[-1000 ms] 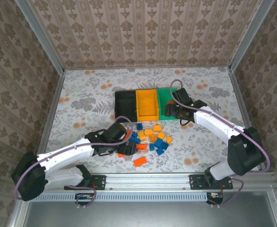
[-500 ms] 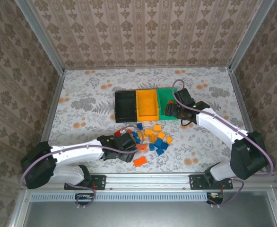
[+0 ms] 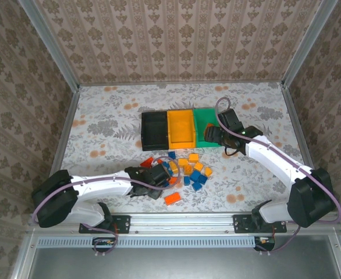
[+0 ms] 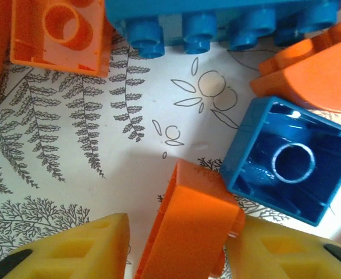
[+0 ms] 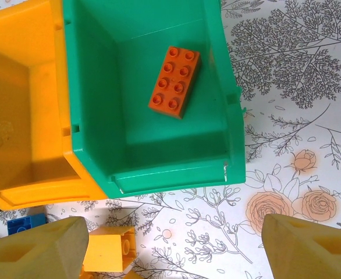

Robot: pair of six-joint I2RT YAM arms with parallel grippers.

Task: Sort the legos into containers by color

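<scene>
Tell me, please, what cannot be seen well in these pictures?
- Left wrist view: the orange brick between the fingers of the left gripper is cut by the bottom edge; whether they grip it is unclear.
- Left wrist view: the long blue brick is cut by the top edge.
- Top view: the black bin is too dark inside to show contents.
- Right wrist view: the orange-yellow bin is cut by the left edge.

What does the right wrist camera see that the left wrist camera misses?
Right wrist: a red-orange brick lying studs-up in the green bin, next to the orange bin. Left wrist: an orange brick between the fingers, an upturned blue brick beside it. Both: yellow fingers at the bottom edge, loose bricks, flowered tabletop.
</scene>
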